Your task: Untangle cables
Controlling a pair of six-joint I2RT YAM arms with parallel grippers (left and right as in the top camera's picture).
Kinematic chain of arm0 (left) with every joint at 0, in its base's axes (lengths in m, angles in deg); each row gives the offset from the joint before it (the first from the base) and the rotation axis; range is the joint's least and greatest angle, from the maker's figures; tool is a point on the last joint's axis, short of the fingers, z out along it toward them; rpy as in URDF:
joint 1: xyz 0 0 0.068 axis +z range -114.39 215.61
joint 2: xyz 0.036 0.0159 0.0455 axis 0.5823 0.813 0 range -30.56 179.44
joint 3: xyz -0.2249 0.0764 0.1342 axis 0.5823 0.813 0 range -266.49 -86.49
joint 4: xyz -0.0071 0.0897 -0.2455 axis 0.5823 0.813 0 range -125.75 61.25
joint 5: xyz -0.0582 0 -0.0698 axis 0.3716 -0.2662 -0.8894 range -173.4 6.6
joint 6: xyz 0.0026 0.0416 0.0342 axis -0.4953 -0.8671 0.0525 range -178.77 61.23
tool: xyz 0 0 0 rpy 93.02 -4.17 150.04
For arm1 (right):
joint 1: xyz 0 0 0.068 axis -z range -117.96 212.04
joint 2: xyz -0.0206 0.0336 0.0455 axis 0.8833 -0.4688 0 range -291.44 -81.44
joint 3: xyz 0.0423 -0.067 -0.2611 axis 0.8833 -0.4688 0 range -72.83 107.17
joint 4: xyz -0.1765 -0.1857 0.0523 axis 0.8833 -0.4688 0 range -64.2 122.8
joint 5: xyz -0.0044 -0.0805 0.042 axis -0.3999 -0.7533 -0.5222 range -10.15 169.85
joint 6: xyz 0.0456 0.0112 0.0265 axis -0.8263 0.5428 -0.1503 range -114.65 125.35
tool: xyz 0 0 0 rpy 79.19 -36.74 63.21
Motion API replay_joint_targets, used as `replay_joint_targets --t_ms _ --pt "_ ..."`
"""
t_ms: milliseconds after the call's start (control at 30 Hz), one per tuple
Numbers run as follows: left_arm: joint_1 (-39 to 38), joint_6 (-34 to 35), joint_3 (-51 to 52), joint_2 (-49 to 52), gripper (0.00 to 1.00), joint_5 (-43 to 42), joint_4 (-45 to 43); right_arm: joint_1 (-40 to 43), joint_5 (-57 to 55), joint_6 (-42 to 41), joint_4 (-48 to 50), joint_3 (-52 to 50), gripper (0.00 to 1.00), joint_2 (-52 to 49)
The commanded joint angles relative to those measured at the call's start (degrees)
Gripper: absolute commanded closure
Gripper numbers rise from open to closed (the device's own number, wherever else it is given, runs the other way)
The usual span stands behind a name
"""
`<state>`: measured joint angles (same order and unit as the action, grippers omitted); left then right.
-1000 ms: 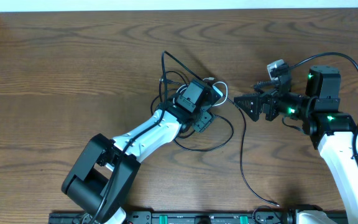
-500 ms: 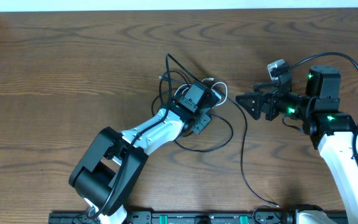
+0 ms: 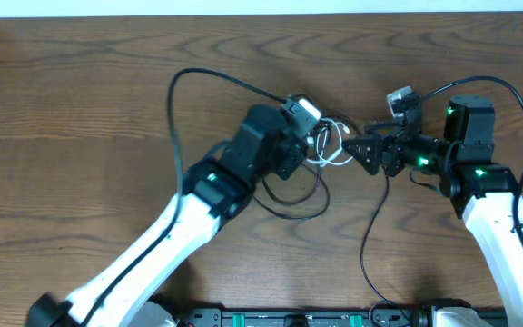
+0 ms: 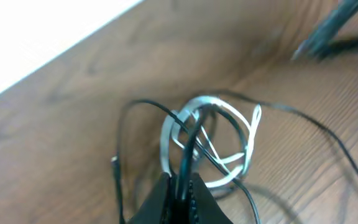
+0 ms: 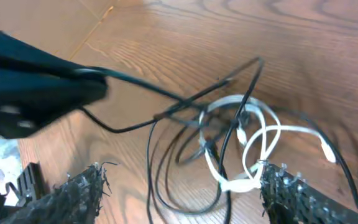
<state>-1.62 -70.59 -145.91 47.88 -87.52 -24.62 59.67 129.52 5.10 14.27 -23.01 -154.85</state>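
Overhead view gives you the cables point(image 3: 330, 147) bunched just toward 3 o'clock of the bench's point(image 3: 80, 91) centre, between both tools, with one long black strand point(image 3: 363, 254) trailing off toward 6 o'clock. Left wrist view adds what that one hides: your left tool point(image 4: 180, 194) is pinched tight on a black cable point(image 4: 191, 140) threaded through the white cable's point(image 4: 248, 146) coils. Right wrist view shows your right tool point(image 5: 182, 180) spread wide, the tangle lying ahead between its fingers.
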Motion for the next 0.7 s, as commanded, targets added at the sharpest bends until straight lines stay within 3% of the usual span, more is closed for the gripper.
replay_joint_targets --t_ms 0,200,367,467,667 --pt "0.2 -0.1 -1.0 -5.3 0.92 -1.6 -0.1 -1.9 1.4 0.0 1.2 -0.1 0.2 -0.1" --pt "0.2 -0.1 -1.0 -12.7 0.92 -2.7 -0.3 -2.7 -2.8 -0.1 1.4 -0.1 0.18 -0.1" --pt "0.2 -0.1 -1.0 -17.4 0.92 -4.1 -4.3 -4.6 -3.0 0.8 1.5 -0.1 0.09 -0.1" --pt "0.2 -0.1 -1.0 -18.7 0.92 -8.5 -7.4 -7.4 -3.1 2.3 2.7 -0.1 0.01 -0.1" --pt "0.2 0.2 -1.0 -19.0 0.92 -21.8 -13.2 -14.0 -10.8 2.6 7.8 -0.1 0.01 -3.5"
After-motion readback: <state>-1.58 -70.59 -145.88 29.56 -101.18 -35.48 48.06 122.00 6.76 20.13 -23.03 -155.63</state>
